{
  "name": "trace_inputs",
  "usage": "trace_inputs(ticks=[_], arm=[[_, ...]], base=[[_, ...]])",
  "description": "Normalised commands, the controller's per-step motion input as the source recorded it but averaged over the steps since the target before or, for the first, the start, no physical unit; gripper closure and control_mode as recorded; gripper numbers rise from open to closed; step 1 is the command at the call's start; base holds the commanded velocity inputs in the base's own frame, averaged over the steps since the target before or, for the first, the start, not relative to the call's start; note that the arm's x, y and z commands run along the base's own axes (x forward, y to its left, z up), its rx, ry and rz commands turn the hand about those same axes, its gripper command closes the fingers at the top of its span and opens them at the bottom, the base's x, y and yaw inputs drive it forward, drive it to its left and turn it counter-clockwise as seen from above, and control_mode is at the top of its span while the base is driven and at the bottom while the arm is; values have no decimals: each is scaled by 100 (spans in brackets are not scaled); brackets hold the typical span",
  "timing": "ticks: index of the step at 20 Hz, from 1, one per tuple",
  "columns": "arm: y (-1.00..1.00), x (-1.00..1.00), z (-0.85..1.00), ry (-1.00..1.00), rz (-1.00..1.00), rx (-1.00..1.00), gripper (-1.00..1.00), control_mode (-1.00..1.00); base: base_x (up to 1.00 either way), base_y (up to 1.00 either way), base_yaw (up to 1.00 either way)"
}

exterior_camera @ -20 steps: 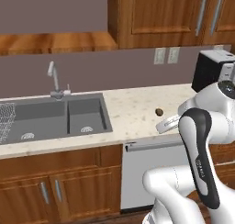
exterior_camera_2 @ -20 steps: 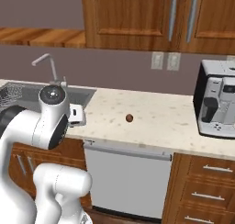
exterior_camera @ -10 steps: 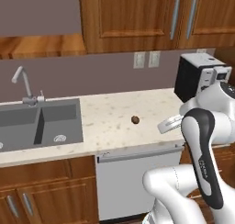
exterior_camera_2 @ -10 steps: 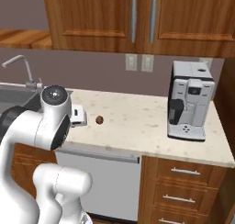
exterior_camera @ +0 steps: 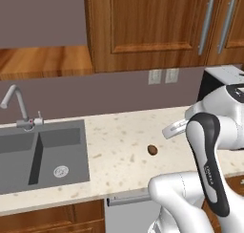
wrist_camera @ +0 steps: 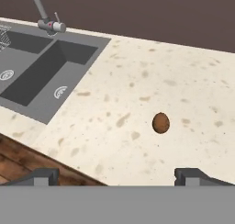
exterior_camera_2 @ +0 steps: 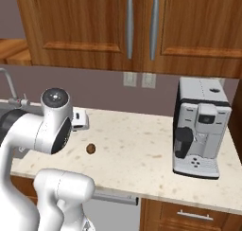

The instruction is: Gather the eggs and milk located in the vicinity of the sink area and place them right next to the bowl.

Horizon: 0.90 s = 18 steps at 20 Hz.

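A small dark-brown egg (exterior_camera: 152,150) (exterior_camera_2: 90,148) (wrist_camera: 160,122) lies alone on the speckled cream counter (wrist_camera: 183,85), to the right of the dark grey double sink (exterior_camera: 43,153) (wrist_camera: 41,67). My gripper (wrist_camera: 118,176) hangs above the counter's front edge, open, with nothing between its fingertips (wrist_camera: 46,175). The egg lies ahead of the gripper and slightly right, well apart from it. The milk and the bowl are out of view.
A silver gooseneck faucet (exterior_camera: 16,103) (wrist_camera: 43,12) stands behind the sink, and a corner of a wire rack (wrist_camera: 3,35) shows in the far basin. A grey coffee machine (exterior_camera_2: 201,128) stands at the counter's right end. Wooden cabinets (exterior_camera_2: 142,26) hang above.
The base has driven right, so the whole scene has slid left in both base views. The egg keeps its place on the counter. The gripper stays open.
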Motion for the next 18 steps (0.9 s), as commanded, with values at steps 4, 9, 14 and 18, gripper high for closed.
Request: trace_inputs(ticks=[4, 9, 14, 18], arm=[[0, 0, 0, 0, 0, 0, -100, 100], [0, 0, 0, 0, 0, 0, -100, 100], [0, 0, 0, 0, 0, 0, -100, 100], [0, 0, -2, 2, 0, 0, -100, -100]], base=[[11, -2, 0], [0, -1, 0], [0, 0, 0], [0, 0, 0]])
